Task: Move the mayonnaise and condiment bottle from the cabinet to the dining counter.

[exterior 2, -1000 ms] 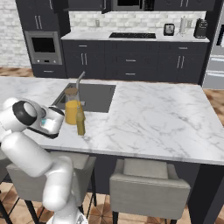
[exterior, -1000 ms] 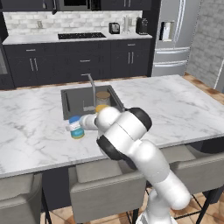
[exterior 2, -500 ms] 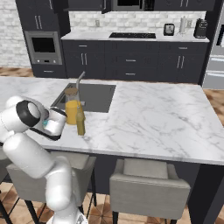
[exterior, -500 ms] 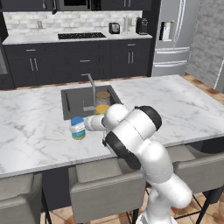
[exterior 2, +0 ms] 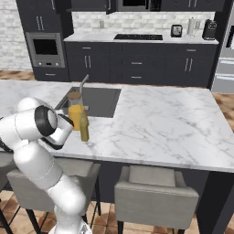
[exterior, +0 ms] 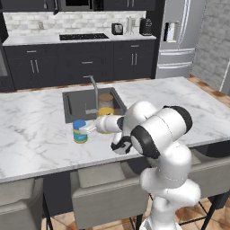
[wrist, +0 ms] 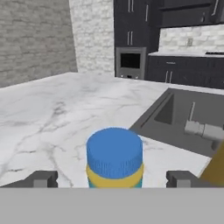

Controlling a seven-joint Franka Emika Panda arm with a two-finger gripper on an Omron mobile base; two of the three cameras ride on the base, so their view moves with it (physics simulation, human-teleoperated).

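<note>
The mayonnaise (exterior: 80, 131), a squat teal and yellow jar with a blue lid (wrist: 114, 151), stands upright on the white marble dining counter (exterior: 27, 130), just left of the front of the sink. My gripper (exterior: 88, 128) reaches it from the right and is open. In the hand view the jar sits between the two fingertips (wrist: 41, 179) with a gap on each side, so nothing is gripped. The condiment bottle is the amber bottle at the sink's near corner. Dark wall cabinets (exterior 2: 87, 4) line the far wall; I cannot tell which is the task's cabinet.
A dark inset sink (exterior: 78, 105) with a faucet (exterior: 93, 87) lies behind the jar. A tan-lidded yellow jar (exterior 2: 75, 109) and the amber bottle (exterior 2: 84, 125) stand at the sink's near corner, close to my forearm. Grey stools (exterior 2: 155, 196) line the counter's front. Marble stretches free to the right (exterior 2: 160, 119).
The jaws have spread off the mayonnaise jar, which stays standing in place. My elbow has swung to the right.
</note>
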